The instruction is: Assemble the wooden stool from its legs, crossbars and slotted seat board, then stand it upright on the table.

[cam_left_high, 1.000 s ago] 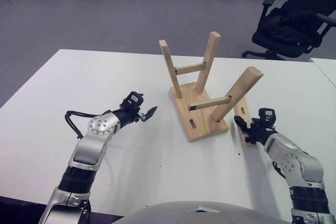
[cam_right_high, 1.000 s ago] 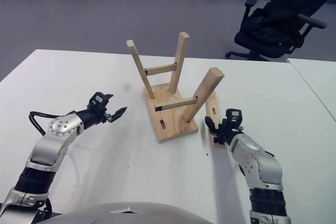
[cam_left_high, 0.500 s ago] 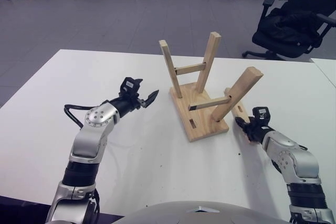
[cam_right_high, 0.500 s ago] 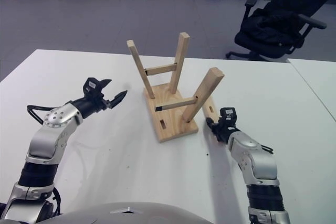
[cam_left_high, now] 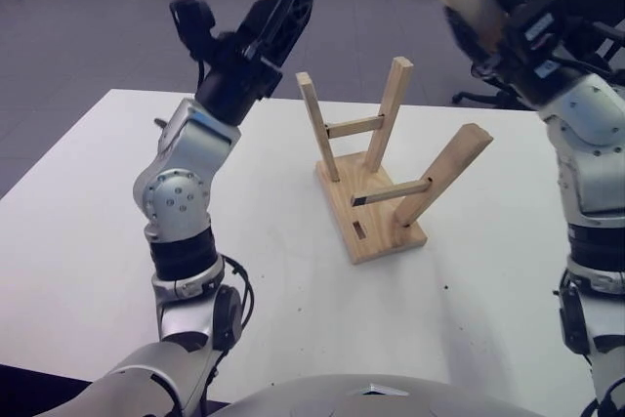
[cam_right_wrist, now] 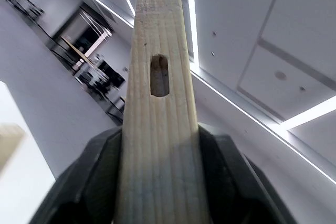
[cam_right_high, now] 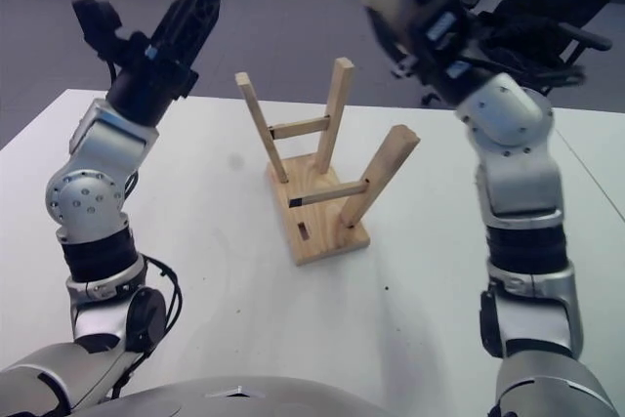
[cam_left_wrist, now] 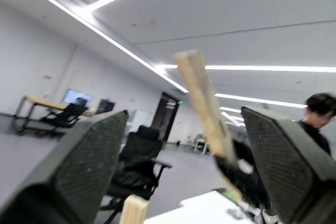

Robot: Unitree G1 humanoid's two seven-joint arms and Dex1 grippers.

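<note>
**Fourth leg aloft in right gripper; three-legged sub-assembly on tabletop**

The white tabletop (cam_left_high: 88,202) carries the part-built stool, inverted near its centre. The seat board (cam_left_high: 383,237) lies flat. Two legs (cam_left_high: 317,129) stand from it, joined by a crossbar (cam_left_high: 354,128). A third leg (cam_left_high: 444,173) leans outward with a second crossbar (cam_left_high: 391,192) running from it. At least one slot (cam_left_high: 359,231) in the board is open.

The loose leg (cam_right_wrist: 160,103) is held high above the far right of the tabletop, slanting up and away, clamped across its flat faces by the right gripper (cam_left_high: 493,31). The left gripper (cam_left_high: 288,9) is raised over the left of the stool, spread wide and carrying nothing.

Handling, as judged: the leg is solid timber, stiff and light. Its smooth faces could let it pivot in a two-finger pinch. The hold is best kept on the broad faces near mid-length, clear of the mortise (cam_right_wrist: 160,74) and of the end that enters the slot. The sub-assembly appears push-fitted and the leaning leg may work loose, so it is best steadied at the seat board or low on a leg.

Change from one second ago: both grippers were low at the tabletop, the right one at the leg lying beside the seat board. Both arms are now high and the leg is off the tabletop. The sub-assembly has not shifted.
</note>
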